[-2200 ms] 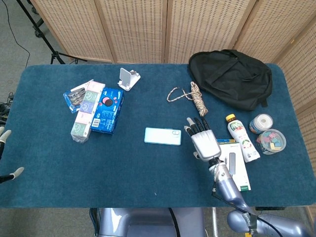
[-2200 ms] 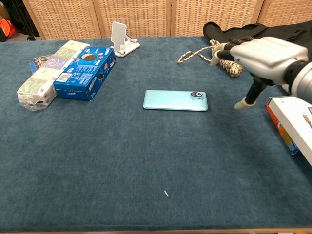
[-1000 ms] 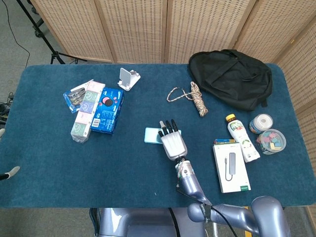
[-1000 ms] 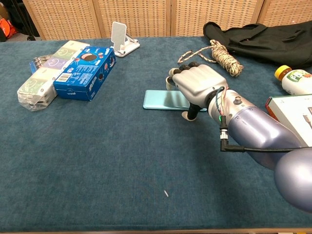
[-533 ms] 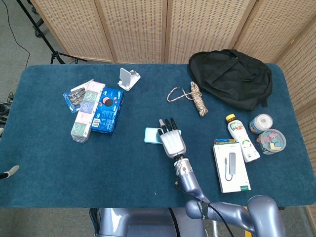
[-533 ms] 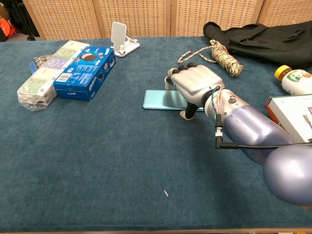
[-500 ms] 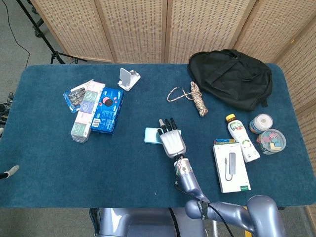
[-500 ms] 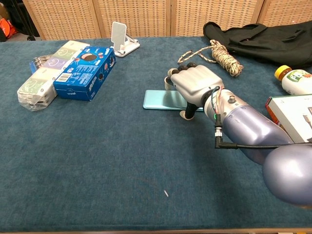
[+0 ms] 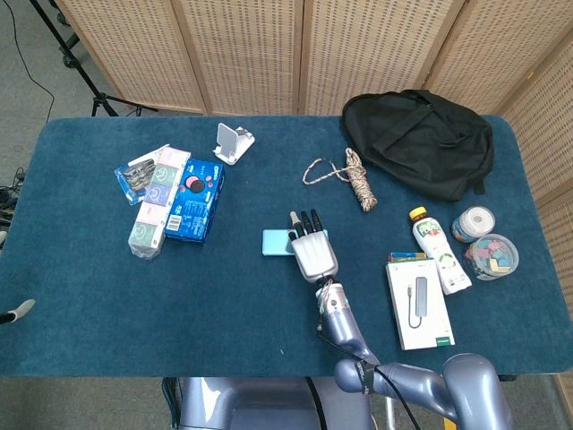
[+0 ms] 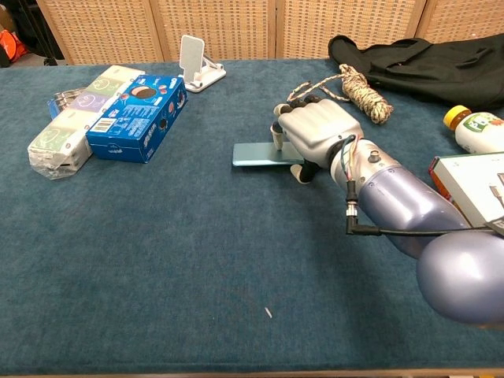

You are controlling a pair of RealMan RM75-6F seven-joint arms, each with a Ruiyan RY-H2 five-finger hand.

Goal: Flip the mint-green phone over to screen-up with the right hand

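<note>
The mint-green phone [image 9: 276,243] [image 10: 260,154] lies near the middle of the blue table cloth [image 9: 224,313]. My right hand [image 9: 313,250] [image 10: 318,133] covers its right end. The fingers curl over the far edge and the thumb sits at the near edge, so the hand grips it. In the chest view the phone looks thin and tipped, its near edge lifted off the cloth. Its camera end is hidden under the hand. Only a grey fingertip of my left hand [image 9: 20,308] shows at the left border of the head view.
A blue box [image 9: 195,199] and packets [image 9: 150,210] lie at the left, a white phone stand [image 9: 233,143] behind them. A rope [image 9: 354,176] and black backpack [image 9: 417,141] sit at the back right. A bottle [image 9: 436,248], white box [image 9: 419,305] and jar [image 9: 492,255] stand at the right.
My right hand moved left from beside the white box onto the phone's right end. In the last half second it closed around the phone and tipped it up off the cloth.
</note>
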